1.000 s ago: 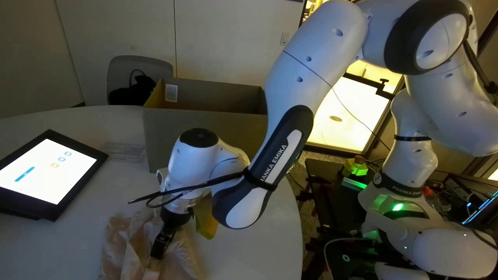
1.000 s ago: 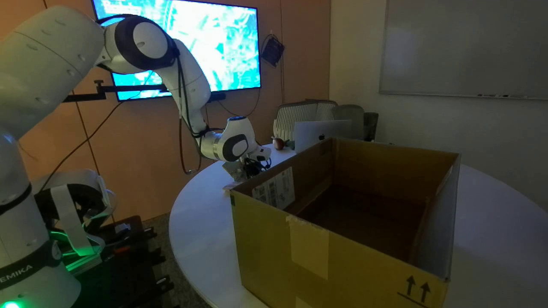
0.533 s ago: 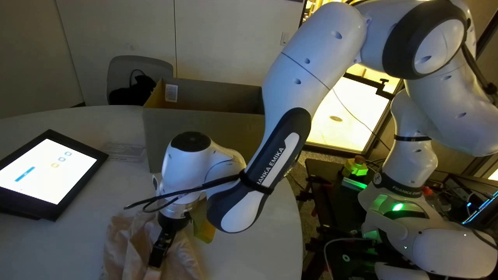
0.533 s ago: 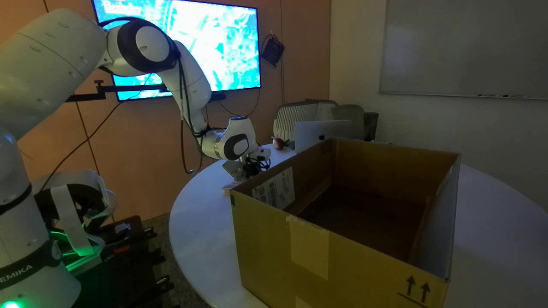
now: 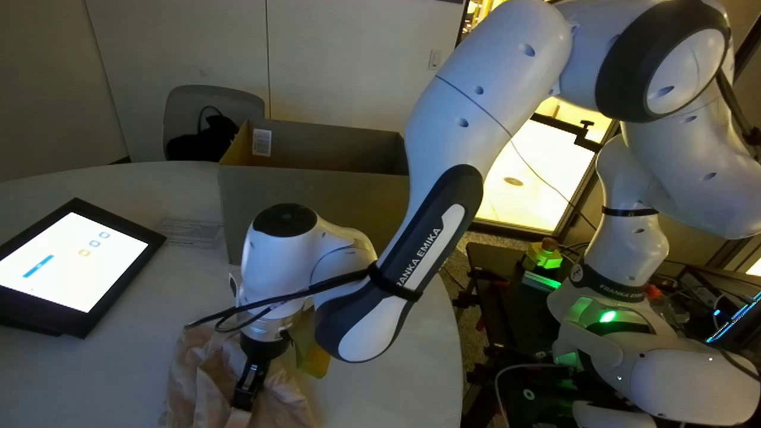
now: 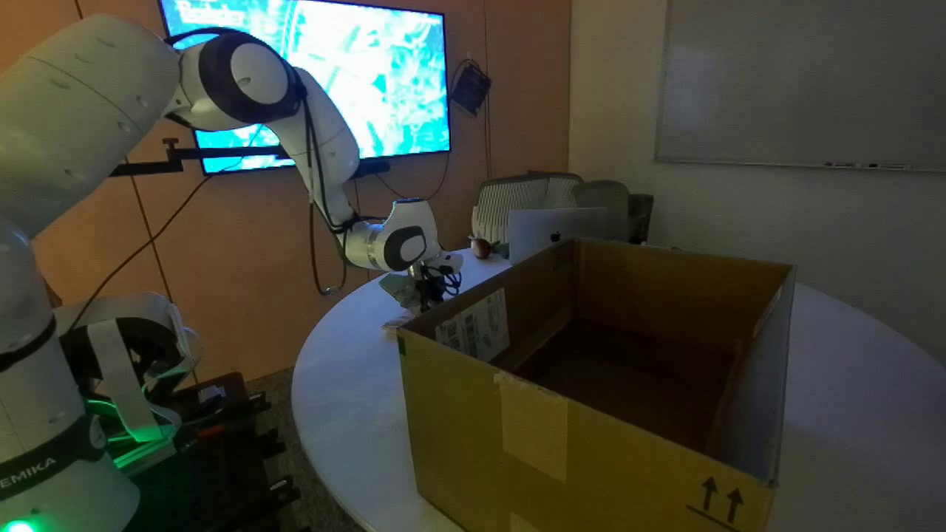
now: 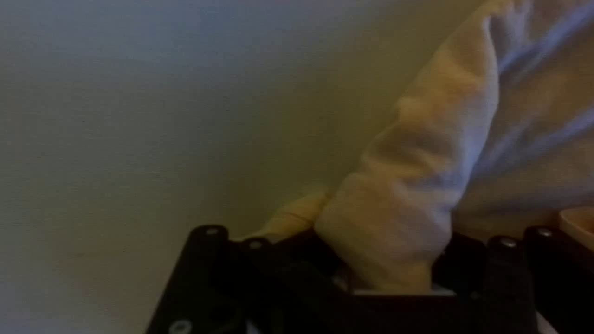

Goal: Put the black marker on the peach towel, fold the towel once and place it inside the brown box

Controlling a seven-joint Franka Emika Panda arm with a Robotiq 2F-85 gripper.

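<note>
The peach towel (image 5: 199,386) lies wrinkled on the table at the bottom of an exterior view, its near part cut off by the frame. My gripper (image 5: 241,405) points down into the cloth. Seen from the wrist, a thick gathered fold of towel (image 7: 394,218) is bunched between the black fingers (image 7: 457,260), and the gripper (image 7: 383,253) is shut on it. In both exterior views the brown box (image 5: 309,193) stands upright with its top uncovered; its inner floor shows bare. The black marker is hidden or out of view.
A black tablet (image 5: 77,261) with a lit screen and a clear flat packet (image 5: 189,232) lie left of the box. A yellow-green flat piece (image 5: 312,351) sits beside the wrist. A laptop (image 6: 550,229) and a small reddish round object (image 6: 480,247) stand behind the box.
My gripper has moved slightly down and its jaws have closed on the towel. The towel's left edge has drawn in toward the gripper. The box has not moved.
</note>
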